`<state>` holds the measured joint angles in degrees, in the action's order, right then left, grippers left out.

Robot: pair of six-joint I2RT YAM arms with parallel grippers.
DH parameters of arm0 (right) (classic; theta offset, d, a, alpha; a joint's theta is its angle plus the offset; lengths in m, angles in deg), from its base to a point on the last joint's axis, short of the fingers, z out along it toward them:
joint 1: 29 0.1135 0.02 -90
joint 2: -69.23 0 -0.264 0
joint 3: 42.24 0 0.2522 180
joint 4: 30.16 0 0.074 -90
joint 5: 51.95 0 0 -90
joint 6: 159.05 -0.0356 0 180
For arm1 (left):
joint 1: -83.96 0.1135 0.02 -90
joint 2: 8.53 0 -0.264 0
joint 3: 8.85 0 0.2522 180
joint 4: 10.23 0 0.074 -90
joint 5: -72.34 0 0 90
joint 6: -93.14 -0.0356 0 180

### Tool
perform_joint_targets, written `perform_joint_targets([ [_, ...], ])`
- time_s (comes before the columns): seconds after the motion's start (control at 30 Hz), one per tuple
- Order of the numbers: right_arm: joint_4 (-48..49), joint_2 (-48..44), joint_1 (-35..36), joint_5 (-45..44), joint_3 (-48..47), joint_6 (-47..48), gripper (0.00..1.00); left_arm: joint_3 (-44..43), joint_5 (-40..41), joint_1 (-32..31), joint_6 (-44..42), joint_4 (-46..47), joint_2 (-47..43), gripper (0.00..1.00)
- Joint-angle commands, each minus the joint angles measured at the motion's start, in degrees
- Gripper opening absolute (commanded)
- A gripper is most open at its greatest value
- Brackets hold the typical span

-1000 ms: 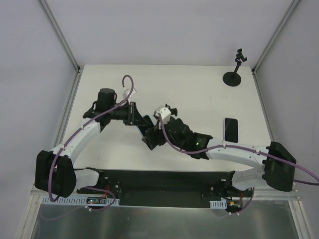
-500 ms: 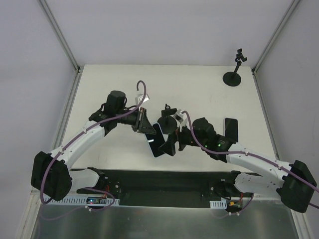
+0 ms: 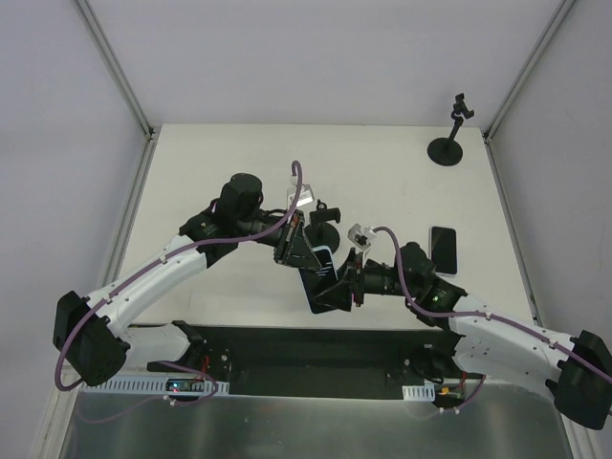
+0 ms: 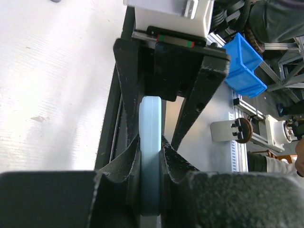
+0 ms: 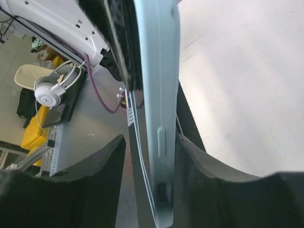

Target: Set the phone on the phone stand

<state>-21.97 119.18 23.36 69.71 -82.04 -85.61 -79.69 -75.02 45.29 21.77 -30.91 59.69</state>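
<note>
Top external view: the phone [image 3: 320,280] is up off the surface [image 3: 220,163], a bit below the middle of the frame. It has a pale blue case and is tilted. The left fingers [image 3: 292,251] come at it from the upper left. The right fingers [image 3: 342,287] come at it from the right.

In the left wrist view the left fingers [image 4: 178,166] are squeezed tight on the thin edge of the phone [image 4: 151,142]. In the right wrist view the right fingers [image 5: 102,175] stand apart, one on each side of the phone [image 5: 159,95], with a gap on the screen side.

The phone stand [image 3: 320,229] sits just above the phone. A second phone [image 3: 442,249] lies flat at the right. A second stand [image 3: 448,143] is in the upper right corner.
</note>
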Motion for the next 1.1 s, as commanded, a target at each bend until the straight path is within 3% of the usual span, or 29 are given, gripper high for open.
perform_joint_targets([
  [0.0, 11.35, -2.49, -0.06, 1.39, 3.36, -2.07, 0.42, -2.16, -1.52, -0.87, 1.75, 6.65, -0.73, 0.00],
  [0.1, 12.58, -2.93, -0.15, 1.30, 4.07, -1.46, 0.28, -1.19, -0.65, -1.49, 2.46, 8.31, -1.51, 0.00],
  [0.17, 11.54, -3.02, -0.06, 1.65, 3.11, -0.06, 0.02, -0.66, 0.41, -1.49, 3.42, 9.29, -1.87, 0.00],
  [0.2, 10.66, -3.37, -0.15, 1.30, 2.84, 0.55, 0.01, -0.66, 0.15, -1.49, 3.43, 9.29, -1.78, 0.00],
  [0.23, 10.04, -4.07, -0.15, 0.60, 2.93, 1.43, 0.01, -0.49, 0.15, -1.49, 3.51, 9.38, -1.69, 0.07],
  [0.27, 10.04, -4.42, -0.15, -1.06, 3.54, 1.87, 0.01, -0.40, 0.76, -1.58, 3.52, 9.38, -1.78, 0.29],
  [0.37, 10.12, -5.65, -0.24, -3.26, 4.24, 3.20, 0.01, 0.65, 0.24, -1.49, 4.30, 12.44, -2.48, 0.46],
  [0.43, 11.09, -5.22, -0.24, -2.75, 4.07, 3.02, 0.01, 1.88, 0.06, -1.58, 5.18, 14.03, -2.75, 0.46],
  [0.53, 11.53, -3.90, -0.24, -1.86, 3.02, 2.93, 0.01, 2.85, -2.04, -1.40, 8.34, 17.37, -2.57, 0.18],
  [0.57, 11.27, -3.90, -0.24, -2.04, 2.84, 3.02, 0.01, 3.02, -2.66, -1.49, 8.70, 18.16, -2.49, 0.14],
  [0.73, 11.18, -1.79, -0.24, 0.42, 1.35, 2.58, 0.01, 4.34, -3.37, -1.40, 8.26, 18.43, -4.50, 0.26],
  [0.9, 12.49, 0.40, -0.24, 1.56, -0.06, 1.27, 0.01, 5.48, -3.28, -1.40, 8.35, 19.66, -6.96, 0.43],
  [1.07, 14.70, 0.41, -0.33, 1.56, -0.15, -0.05, 0.01, 5.93, -4.07, -1.40, 7.82, 19.75, -8.20, 0.27],
])
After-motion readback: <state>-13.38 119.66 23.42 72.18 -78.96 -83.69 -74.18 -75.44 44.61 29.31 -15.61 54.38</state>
